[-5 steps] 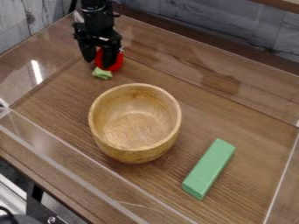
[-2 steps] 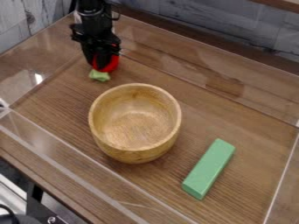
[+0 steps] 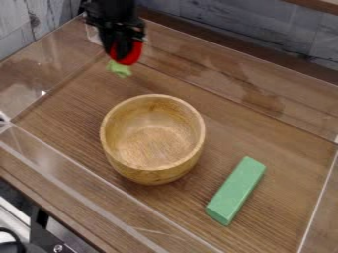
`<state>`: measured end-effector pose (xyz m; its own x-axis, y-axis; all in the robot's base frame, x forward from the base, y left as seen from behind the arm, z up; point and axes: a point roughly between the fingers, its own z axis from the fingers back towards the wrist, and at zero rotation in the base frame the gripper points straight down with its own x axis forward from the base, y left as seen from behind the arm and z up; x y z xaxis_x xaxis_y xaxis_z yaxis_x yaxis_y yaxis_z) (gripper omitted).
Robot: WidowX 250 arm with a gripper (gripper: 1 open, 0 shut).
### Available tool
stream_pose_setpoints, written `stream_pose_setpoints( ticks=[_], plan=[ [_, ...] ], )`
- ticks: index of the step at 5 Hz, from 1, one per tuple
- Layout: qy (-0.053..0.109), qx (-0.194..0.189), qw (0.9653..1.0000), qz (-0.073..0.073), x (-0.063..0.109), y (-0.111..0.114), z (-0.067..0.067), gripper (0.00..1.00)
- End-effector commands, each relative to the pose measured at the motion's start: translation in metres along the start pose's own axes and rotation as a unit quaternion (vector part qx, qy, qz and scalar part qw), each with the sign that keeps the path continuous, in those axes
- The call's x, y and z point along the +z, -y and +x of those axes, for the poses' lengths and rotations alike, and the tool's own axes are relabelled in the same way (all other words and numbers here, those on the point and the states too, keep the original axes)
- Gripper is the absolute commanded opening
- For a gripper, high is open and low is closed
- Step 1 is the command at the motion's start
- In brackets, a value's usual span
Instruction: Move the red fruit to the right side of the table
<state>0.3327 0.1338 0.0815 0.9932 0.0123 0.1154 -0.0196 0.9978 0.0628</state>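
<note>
The red fruit [image 3: 123, 49] is a small bright-red oval with a green leafy end [image 3: 121, 68] hanging below it. My gripper [image 3: 123, 45] is shut on it at the upper left of the camera view, pointing straight down. The fruit hangs clear above the brown wood-grain table [image 3: 251, 109], to the upper left of the wooden bowl. The black fingers cover part of the fruit's sides.
A round wooden bowl [image 3: 153, 136] stands in the middle of the table. A green rectangular block [image 3: 236, 190] lies near the front right. Low clear acrylic walls [image 3: 46, 168] border the tabletop on all sides.
The gripper closed on the red fruit and lifted it off the tabletop. It has also shifted slightly right in the view with the fruit.
</note>
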Motion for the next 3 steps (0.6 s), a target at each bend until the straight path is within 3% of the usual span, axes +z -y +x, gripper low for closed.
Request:
stream_pose_setpoints(
  ticks=[1,3],
  plan=[
    [0.037,-0.015,0.9992,0.000,0.019,0.038,0.015,0.00],
    [0.032,-0.046,0.9980,-0.027,0.019,0.132,0.032,0.00]
  ],
)
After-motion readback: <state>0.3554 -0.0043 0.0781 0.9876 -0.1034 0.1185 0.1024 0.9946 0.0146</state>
